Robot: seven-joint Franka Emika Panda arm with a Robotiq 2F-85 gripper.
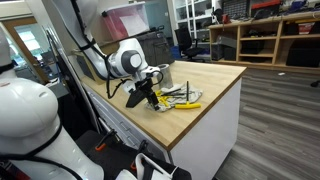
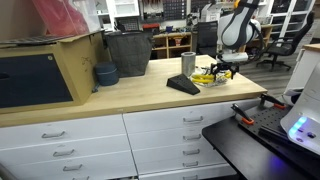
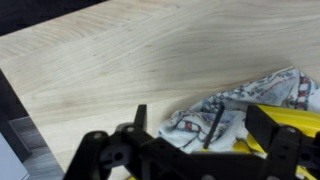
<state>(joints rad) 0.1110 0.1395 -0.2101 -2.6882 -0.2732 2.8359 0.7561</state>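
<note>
Setting: workshop, pale wooden countertop [image 3: 120, 60].
Cloth [image 3: 245, 100]: patterned, crumpled on the countertop beside a yellow object [image 3: 295, 118], directly under our gripper [image 3: 200, 118].
Gripper: jaws apart, holding nothing.
Risk: we think a finger could snag the cloth, dragging it.

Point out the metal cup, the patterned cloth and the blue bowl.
metal cup [image 2: 188, 63]: exterior view, on its side wall.
patterned cloth [image 3: 250, 100]: wrist view, on its printed upper surface.
blue bowl [image 2: 105, 74]: exterior view, on its outer wall.
</note>
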